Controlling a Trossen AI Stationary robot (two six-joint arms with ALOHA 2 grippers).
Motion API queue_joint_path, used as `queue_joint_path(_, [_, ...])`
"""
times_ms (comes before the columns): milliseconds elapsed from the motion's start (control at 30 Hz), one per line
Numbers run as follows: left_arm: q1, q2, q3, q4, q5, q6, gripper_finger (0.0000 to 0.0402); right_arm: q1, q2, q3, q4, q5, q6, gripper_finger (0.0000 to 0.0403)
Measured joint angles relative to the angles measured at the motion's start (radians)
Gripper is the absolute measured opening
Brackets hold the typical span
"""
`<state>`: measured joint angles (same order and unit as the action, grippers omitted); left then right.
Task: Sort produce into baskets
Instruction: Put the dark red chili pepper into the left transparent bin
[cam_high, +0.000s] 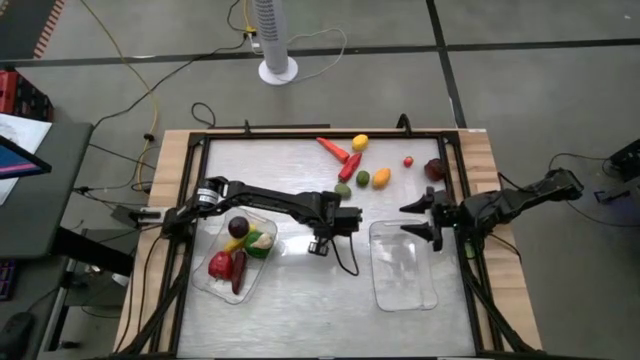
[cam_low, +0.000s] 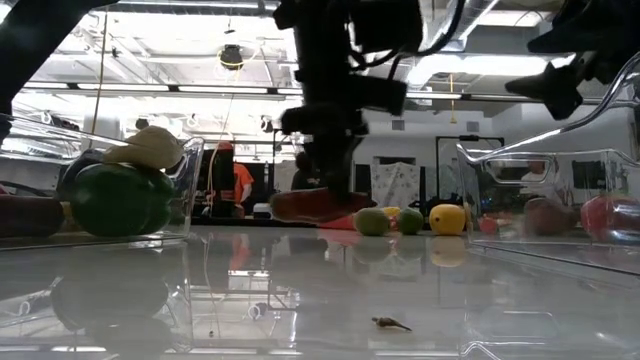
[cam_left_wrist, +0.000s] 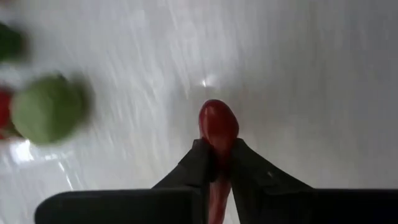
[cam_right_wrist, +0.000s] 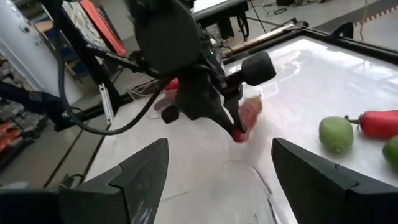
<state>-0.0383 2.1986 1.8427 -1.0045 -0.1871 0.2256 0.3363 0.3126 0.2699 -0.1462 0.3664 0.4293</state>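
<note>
My left gripper (cam_high: 319, 244) stands over the table's middle, between the two baskets, shut on a red, elongated piece of produce (cam_left_wrist: 218, 122). The left basket (cam_high: 205, 280) holds several pieces: red, dark purple, green, yellow and white. The right basket (cam_high: 403, 290) has nothing in it. Loose produce lies on the far part of the table: a red pepper (cam_high: 333, 148), a yellow piece (cam_high: 360, 142), green pieces (cam_high: 343, 190), an orange one (cam_high: 381, 177) and a dark red one (cam_high: 435, 169). My right gripper (cam_high: 420, 221) hangs open at the right basket's far right corner. My left gripper pinches the red piece between its two fingers (cam_left_wrist: 198, 163). Its rounded end (cam_left_wrist: 219, 118) sticks out past the fingertips. The fingers come steeply from above. In the low view the piece (cam_low: 310, 206) lies about level under the fingers, close above the table; whether it touches, I cannot tell.
A raised black frame (cam_high: 300, 135) runs around the white tabletop. A cable (cam_high: 347, 262) loops down from my left wrist between the baskets. A white fan stand (cam_high: 278, 68) stands on the floor beyond the far edge. Bare table lies in front of both baskets.
</note>
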Motion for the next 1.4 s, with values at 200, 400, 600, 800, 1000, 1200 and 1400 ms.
queue_joint_path(200, [-0.009, -0.009, 0.000, -0.135, 0.040, -0.046, 0.0021, -0.006, 0.000, 0.032, -0.030, 0.002, -0.052, 0.0310])
queue_joint_path(400, [-0.038, -0.073, 0.000, -0.198, 0.011, -0.073, 0.0021, -0.047, 0.001, 0.036, -0.029, 0.002, -0.064, 0.0310])
queue_joint_path(600, [-0.061, -0.185, 0.000, -0.231, -0.076, -0.142, 0.0022, -0.078, 0.002, 0.036, -0.048, 0.002, -0.062, 0.0310])
queue_joint_path(800, [-0.098, -0.293, 0.000, -0.301, -0.106, -0.279, 0.0022, -0.084, 0.015, 0.036, -0.058, 0.002, -0.037, 0.0310])
queue_joint_path(1000, [-0.159, -0.342, 0.001, -0.404, -0.109, -0.426, 0.0022, -0.084, 0.034, 0.036, -0.034, 0.002, -0.037, 0.0310])
queue_joint_path(1200, [-0.287, -0.352, 0.000, -0.545, -0.183, -0.589, 0.0027, -0.082, 0.043, 0.036, -0.017, 0.001, -0.020, 0.0310])
queue_joint_path(1400, [-0.425, -0.351, 0.000, -0.567, -0.253, -0.705, 0.0029, -0.081, 0.043, 0.036, -0.018, 0.000, 0.003, 0.0310])
